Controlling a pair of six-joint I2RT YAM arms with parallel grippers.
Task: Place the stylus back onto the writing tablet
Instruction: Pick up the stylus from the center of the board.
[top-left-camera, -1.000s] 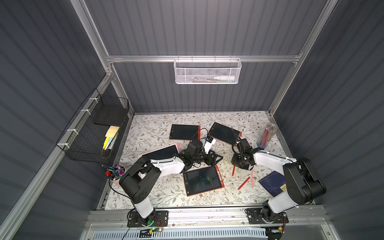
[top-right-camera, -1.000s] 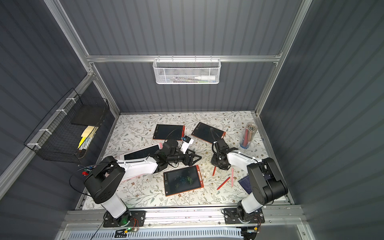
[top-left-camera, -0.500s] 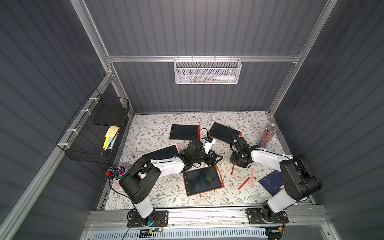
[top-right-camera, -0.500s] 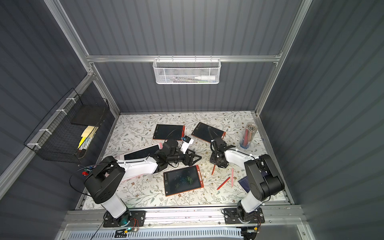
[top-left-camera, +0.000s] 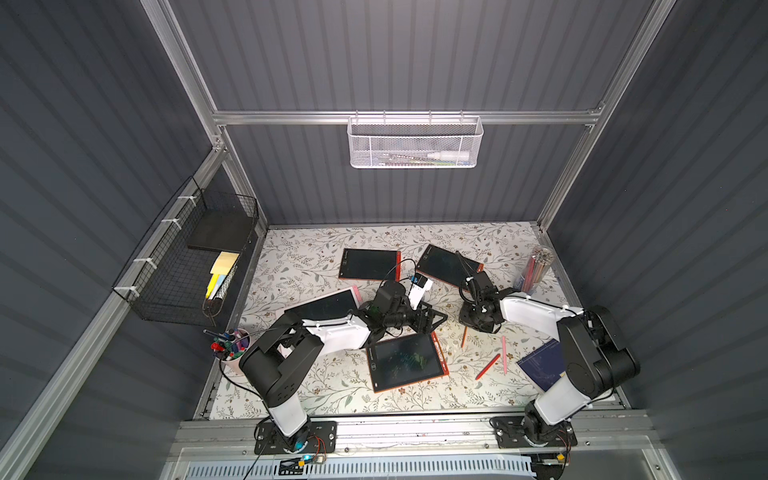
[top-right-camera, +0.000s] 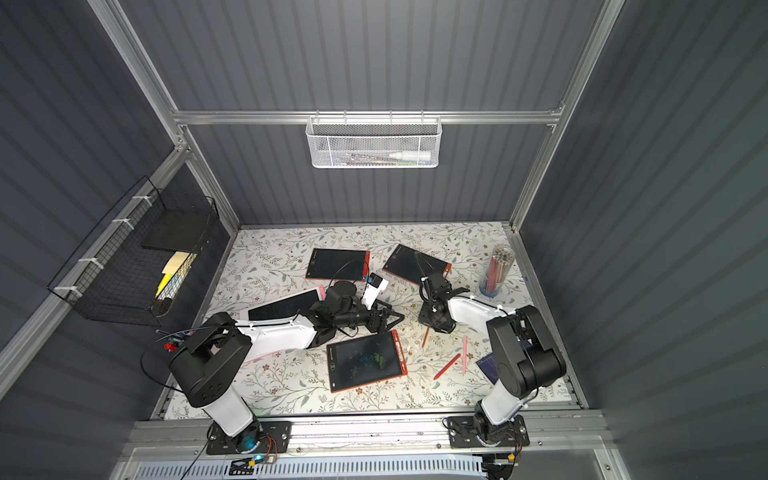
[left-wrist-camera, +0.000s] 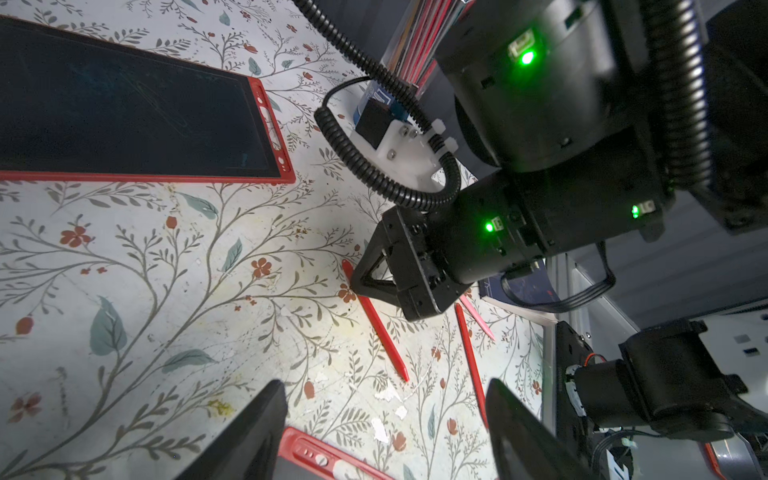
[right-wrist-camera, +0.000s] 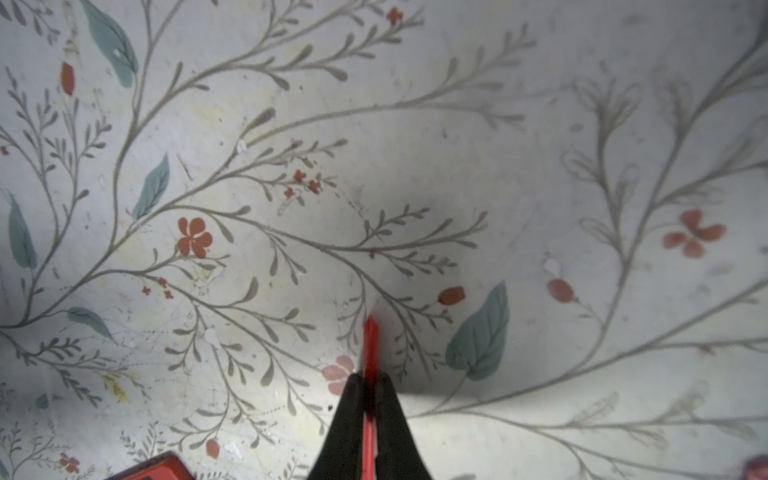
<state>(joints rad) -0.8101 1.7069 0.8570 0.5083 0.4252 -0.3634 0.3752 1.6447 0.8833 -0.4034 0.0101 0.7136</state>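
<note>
A thin red stylus (right-wrist-camera: 370, 345) lies on the floral mat with my right gripper (right-wrist-camera: 369, 380) shut on one end of it; in both top views it shows just below that gripper (top-left-camera: 464, 336) (top-right-camera: 425, 336). The red-framed writing tablet (top-left-camera: 405, 361) with green scribbles lies to the left of the stylus, nearer the front. My left gripper (left-wrist-camera: 384, 415) hovers open over the tablet's upper right corner (left-wrist-camera: 316, 455), holding nothing and facing the right gripper (left-wrist-camera: 361, 286).
Two more red-framed tablets (top-left-camera: 368, 264) (top-left-camera: 444, 264) lie at the back, and a pink-framed one (top-left-camera: 328, 303) under the left arm. A loose red stylus (top-left-camera: 488, 366), a pink stylus (top-left-camera: 504, 359), a blue notebook (top-left-camera: 540, 365) and a pencil tube (top-left-camera: 536, 270) sit on the right.
My right gripper has closed down onto the red stylus and shifted a little toward the back. The left arm has not moved.
</note>
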